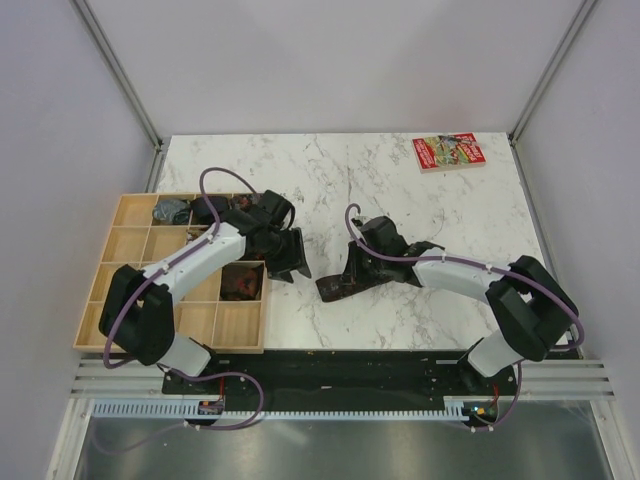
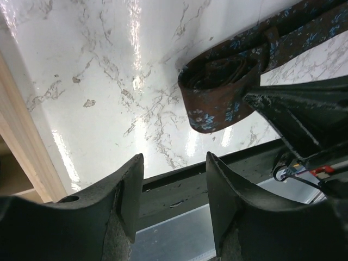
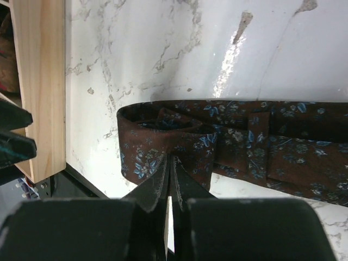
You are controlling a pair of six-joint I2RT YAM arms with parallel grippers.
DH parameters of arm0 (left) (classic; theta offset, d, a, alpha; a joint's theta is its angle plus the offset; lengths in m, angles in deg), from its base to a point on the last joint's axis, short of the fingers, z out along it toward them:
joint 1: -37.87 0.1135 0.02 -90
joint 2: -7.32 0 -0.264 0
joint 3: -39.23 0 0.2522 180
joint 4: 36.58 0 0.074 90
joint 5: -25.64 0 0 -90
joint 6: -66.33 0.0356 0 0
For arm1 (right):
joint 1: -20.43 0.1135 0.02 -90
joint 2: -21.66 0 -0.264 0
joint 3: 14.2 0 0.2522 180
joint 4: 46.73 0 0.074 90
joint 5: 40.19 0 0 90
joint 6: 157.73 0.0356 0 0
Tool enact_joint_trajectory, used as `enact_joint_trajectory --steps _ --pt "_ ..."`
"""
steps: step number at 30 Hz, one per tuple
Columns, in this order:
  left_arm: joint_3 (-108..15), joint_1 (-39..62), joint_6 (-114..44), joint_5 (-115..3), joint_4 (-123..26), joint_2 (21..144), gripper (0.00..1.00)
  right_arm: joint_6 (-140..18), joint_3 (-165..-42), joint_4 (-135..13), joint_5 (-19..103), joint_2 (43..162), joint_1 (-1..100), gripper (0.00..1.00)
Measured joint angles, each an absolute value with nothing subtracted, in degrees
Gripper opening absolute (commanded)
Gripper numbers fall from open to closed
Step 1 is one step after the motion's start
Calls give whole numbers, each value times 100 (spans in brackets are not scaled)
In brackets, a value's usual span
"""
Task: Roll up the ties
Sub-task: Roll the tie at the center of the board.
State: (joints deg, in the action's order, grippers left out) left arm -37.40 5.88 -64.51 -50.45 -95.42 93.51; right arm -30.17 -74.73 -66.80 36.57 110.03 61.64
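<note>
Brown patterned tie [image 3: 244,147] sits half-coiled near the counter's [image 1: 400,190] front edge, right claw [image 3: 169,166] pinched shut on the coil's outer wrap. Left claw [image 2: 174,163] hangs open just beside, holding nothing. Slacken that pinch and the loose coil likely springs apart; crowd in and the claws may clash. Wooden tray [image 1: 235,325] hems the left; room lies rearward.
</note>
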Motion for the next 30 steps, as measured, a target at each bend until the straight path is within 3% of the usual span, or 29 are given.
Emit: enact_joint_trajectory --steps 16,30 --pt "-2565 210 -6584 -4468 -7881 8951 60 -3105 -7222 -6197 3428 11250 5933 5" --pt "-2357 136 -6868 -4422 -6799 9821 58 -3118 -7064 -5954 3266 11250 5837 3"
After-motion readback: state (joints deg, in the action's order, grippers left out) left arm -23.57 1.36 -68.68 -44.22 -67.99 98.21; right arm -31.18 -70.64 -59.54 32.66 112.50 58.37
